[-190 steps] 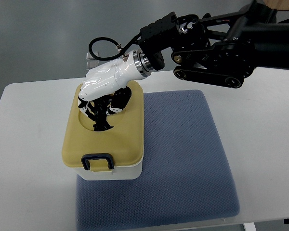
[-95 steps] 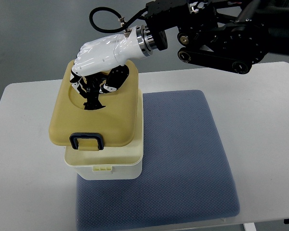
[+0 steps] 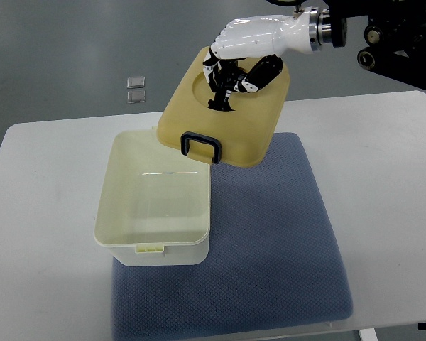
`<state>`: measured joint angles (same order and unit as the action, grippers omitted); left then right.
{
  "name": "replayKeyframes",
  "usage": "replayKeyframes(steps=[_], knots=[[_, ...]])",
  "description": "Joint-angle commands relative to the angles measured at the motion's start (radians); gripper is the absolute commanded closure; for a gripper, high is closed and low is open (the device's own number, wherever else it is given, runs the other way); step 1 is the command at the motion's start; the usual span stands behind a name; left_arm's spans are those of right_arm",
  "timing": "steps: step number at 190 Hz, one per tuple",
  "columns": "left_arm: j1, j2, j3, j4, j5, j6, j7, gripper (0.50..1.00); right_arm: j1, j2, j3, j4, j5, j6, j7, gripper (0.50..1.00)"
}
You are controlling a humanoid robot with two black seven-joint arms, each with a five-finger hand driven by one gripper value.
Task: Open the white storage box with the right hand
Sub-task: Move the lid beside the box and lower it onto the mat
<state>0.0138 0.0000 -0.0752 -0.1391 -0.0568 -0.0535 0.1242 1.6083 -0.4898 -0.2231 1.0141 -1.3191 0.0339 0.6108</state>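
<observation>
One right hand [image 3: 234, 60] grips the tan lid [image 3: 227, 117], fingers curled into its recessed top, holding it tilted above the mat [image 3: 270, 234]. Box [image 3: 153, 206] sits open on the tabletop [image 3: 50, 213] (lid looks light, rigid, slick plastic).

No legible text or labels
</observation>
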Motion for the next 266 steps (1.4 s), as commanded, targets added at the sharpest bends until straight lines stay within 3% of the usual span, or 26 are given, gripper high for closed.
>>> replayKeyframes(steps=[1, 77, 122, 175, 266], knots=[[0.000, 0.000, 0.000, 0.001, 0.000, 0.000, 0.000, 0.500, -0.065, -0.059, -0.002, -0.011, -0.006, -0.052, 0.000, 1.000], [0.000, 0.000, 0.000, 0.001, 0.000, 0.000, 0.000, 0.500, -0.271, -0.167, -0.002, -0.035, -0.008, -0.173, 0.000, 1.000], [0.000, 0.000, 0.000, 0.000, 0.000, 0.001, 0.000, 0.500, -0.314, -0.147, -0.009, -0.034, -0.012, -0.207, 0.000, 1.000], [0.000, 0.000, 0.000, 0.000, 0.000, 0.000, 0.000, 0.500, -0.383, -0.052, -0.009, -0.034, -0.072, -0.249, 0.000, 1.000], [0.000, 0.000, 0.000, 0.001, 0.000, 0.000, 0.000, 0.500, -0.430, -0.016, -0.009, -0.032, -0.072, -0.250, 0.000, 1.000]])
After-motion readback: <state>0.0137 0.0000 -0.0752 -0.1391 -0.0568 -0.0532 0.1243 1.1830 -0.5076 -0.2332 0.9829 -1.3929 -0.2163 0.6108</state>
